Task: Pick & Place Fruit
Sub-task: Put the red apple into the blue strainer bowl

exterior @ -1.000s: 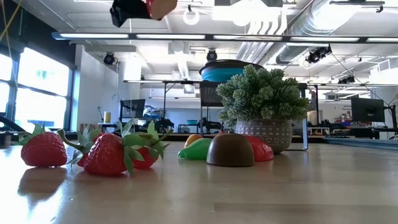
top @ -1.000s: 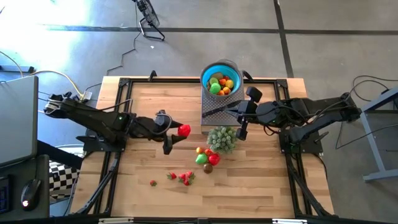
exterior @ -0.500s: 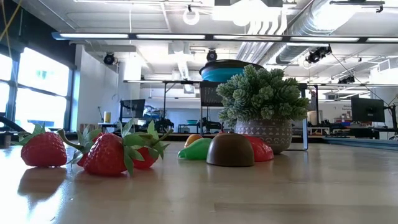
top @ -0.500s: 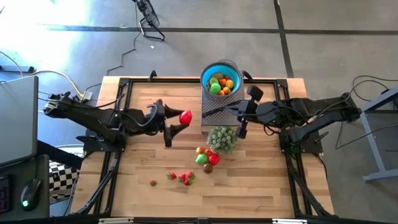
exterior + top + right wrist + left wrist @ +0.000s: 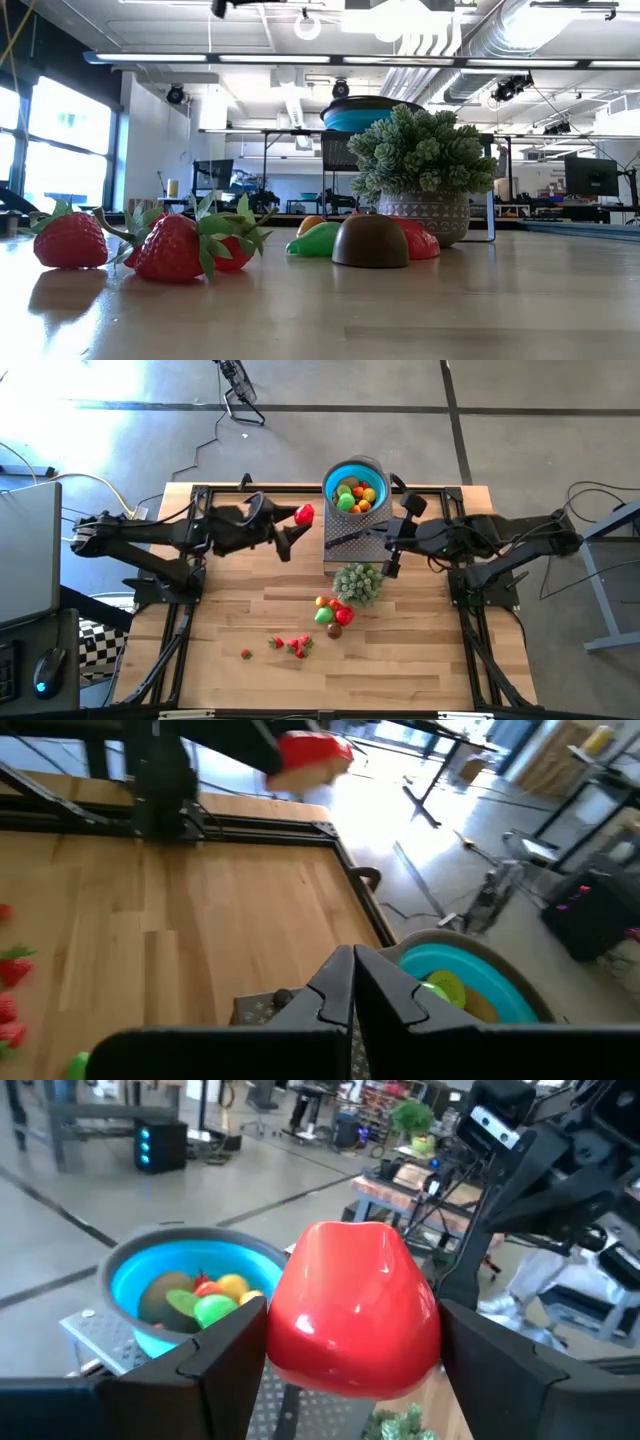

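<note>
1. Left end effector [image 5: 297, 525]: raised over the table [image 5: 240, 610], just beside the blue bowl [image 5: 335, 472]; clamped on a red fruit [image 5: 352, 1310].
2. Right end effector [image 5: 391, 555]: fingers together, holding nothing, near the bushy plant [image 5: 357, 582].
3. Bowl contents: green, orange and yellow fruit [image 5: 354, 494].
4. Loose on table: strawberries [image 5: 165, 246], plus a mixed fruit cluster [image 5: 332, 614] touching the plant.

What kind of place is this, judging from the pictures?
Probably a robotics lab or workshop in an industrial hall: exposed ceiling ducts, a bare concrete floor, and a wooden work table framed by black rails, with more benches and equipment in the room behind.
</note>
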Available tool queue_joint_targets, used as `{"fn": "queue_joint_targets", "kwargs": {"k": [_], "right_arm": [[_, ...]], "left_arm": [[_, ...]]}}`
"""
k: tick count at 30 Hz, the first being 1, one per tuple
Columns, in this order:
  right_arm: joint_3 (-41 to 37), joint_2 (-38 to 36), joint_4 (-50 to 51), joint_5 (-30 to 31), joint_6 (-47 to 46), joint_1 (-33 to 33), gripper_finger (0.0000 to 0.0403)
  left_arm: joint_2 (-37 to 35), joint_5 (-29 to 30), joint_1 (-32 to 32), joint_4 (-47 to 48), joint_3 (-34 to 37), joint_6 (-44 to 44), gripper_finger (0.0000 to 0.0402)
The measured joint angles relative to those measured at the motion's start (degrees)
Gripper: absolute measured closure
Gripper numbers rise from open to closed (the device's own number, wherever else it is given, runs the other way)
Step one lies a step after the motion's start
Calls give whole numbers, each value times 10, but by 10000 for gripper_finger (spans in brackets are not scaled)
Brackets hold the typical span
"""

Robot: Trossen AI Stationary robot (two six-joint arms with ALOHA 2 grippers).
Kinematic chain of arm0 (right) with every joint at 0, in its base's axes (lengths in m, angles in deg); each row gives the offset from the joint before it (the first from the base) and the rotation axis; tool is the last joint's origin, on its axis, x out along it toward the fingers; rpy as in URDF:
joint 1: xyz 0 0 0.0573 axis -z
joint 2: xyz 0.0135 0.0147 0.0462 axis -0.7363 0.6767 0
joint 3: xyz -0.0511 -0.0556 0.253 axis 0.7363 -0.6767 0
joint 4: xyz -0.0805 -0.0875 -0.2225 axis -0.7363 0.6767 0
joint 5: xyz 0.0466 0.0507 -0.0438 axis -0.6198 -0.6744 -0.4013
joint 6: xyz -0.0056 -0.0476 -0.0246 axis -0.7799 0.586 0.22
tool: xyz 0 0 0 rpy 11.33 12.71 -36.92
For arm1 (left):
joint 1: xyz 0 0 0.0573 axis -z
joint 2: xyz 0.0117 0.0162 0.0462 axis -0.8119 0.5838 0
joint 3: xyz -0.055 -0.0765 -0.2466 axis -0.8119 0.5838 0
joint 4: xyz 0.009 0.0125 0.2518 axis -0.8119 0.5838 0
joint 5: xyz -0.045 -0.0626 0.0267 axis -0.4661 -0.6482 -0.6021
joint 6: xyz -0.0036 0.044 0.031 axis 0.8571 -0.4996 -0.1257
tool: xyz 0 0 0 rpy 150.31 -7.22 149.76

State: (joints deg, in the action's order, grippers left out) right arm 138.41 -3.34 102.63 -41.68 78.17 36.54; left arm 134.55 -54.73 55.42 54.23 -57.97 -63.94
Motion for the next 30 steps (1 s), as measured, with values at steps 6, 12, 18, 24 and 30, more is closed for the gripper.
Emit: {"fn": "queue_joint_targets", "kwargs": {"k": [6,12,18,24,30], "right_arm": [[0,-27,5,-74,6,50,398],[0,-48,12,-76,8,83,398],[0,-67,26,-76,29,107,398],[0,-76,31,-74,35,138,398],[0,-78,31,-74,42,167,398]], "left_arm": [[40,-59,-65,-2,1,29,144],[87,-102,-108,-81,0,29,144],[127,-144,-160,-146,0,30,144],[180,-210,-207,-140,-56,19,144],[250,-227,-237,-18,-175,-19,144]]}}
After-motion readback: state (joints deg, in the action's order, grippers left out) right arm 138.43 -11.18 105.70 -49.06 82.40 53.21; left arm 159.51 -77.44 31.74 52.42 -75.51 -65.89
